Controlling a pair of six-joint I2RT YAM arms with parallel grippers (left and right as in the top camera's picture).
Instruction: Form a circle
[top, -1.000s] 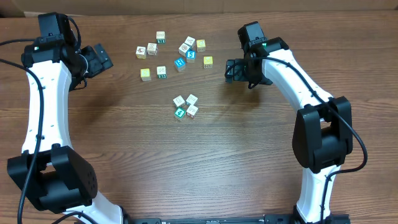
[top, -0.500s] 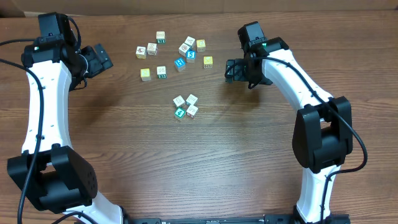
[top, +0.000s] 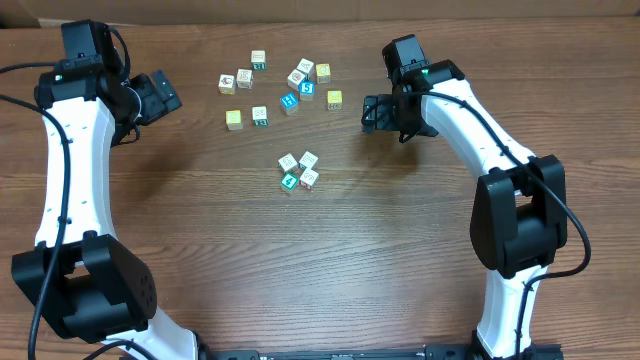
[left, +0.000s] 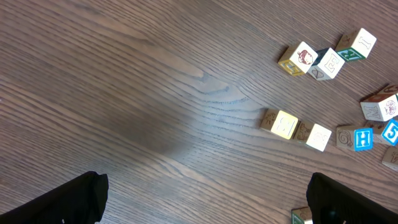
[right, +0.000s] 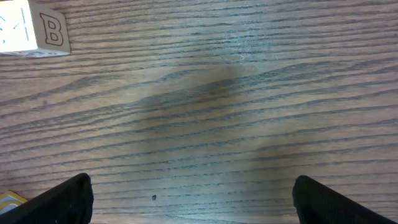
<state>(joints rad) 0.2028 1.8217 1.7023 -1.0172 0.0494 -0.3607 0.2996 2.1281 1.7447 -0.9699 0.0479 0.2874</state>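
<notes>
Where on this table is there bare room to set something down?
The wide wood below the circle, between left arm and right arm, is bare. So is the strip between the circle and the loose cubes above. The top middle, among those cubes, is crowded.

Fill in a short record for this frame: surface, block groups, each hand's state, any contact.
surface: wooden table
cluster: four cubes packed tight mid-table, three white-faced plus one teal cube
scatter: loose cubes farther back, a few of them yellow
left hand: open, empty, to the left of the scatter
right hand: open, empty, to the right of the scatter
contact: neither hand touches a cube
</notes>
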